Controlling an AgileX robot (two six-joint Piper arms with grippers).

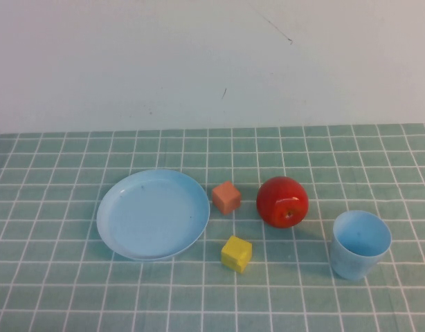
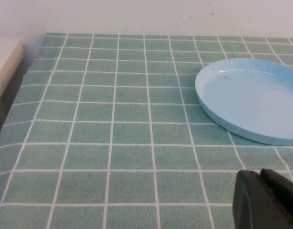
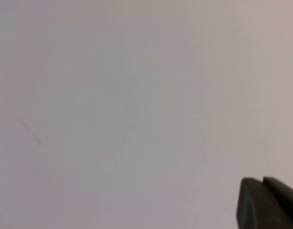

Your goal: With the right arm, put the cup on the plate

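Observation:
The light blue cup stands upright on the green checked cloth at the right front. The light blue plate lies at the left of centre, empty; it also shows in the left wrist view. Neither arm shows in the high view. My left gripper is shut and empty, low over the cloth well short of the plate. My right gripper is shut and empty, and its view holds only the pale wall.
A red apple sits between plate and cup. An orange cube lies next to the plate's right rim, a yellow cube in front of it. The white wall rises behind the table. A pale ledge lies beyond the cloth's edge.

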